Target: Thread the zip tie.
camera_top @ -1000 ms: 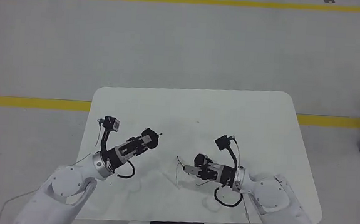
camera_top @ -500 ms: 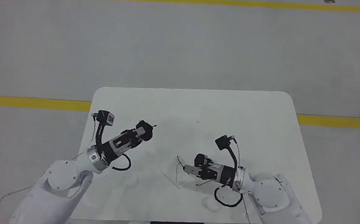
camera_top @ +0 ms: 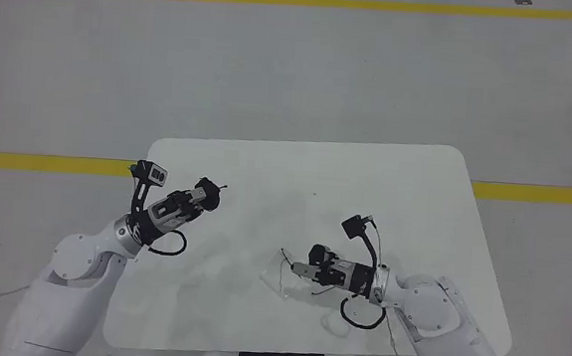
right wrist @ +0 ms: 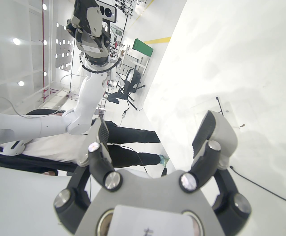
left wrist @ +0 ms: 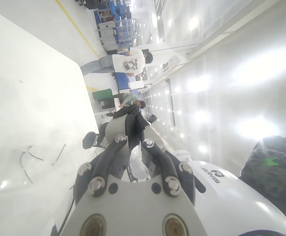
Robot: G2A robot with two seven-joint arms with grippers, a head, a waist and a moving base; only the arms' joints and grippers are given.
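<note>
Zip tie point(camera_top: 284, 259) lay loose at the front of the table point(camera_top: 386, 175), just before the right gripper point(camera_top: 296, 270), whose fingers stood apart, while the left gripper point(camera_top: 209, 194), fingers together, hung well away, so I judged threading not yet begun.

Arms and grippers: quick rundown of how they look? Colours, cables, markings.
The left arm and right arm have white shells, black wrist sections, looped black cables and a small wrist camera on a black bracket. The left gripper and right gripper: grey bases, black linkages with silver pins, pale fingers, ribbed black pads. A white label sits on the right gripper's base.
</note>
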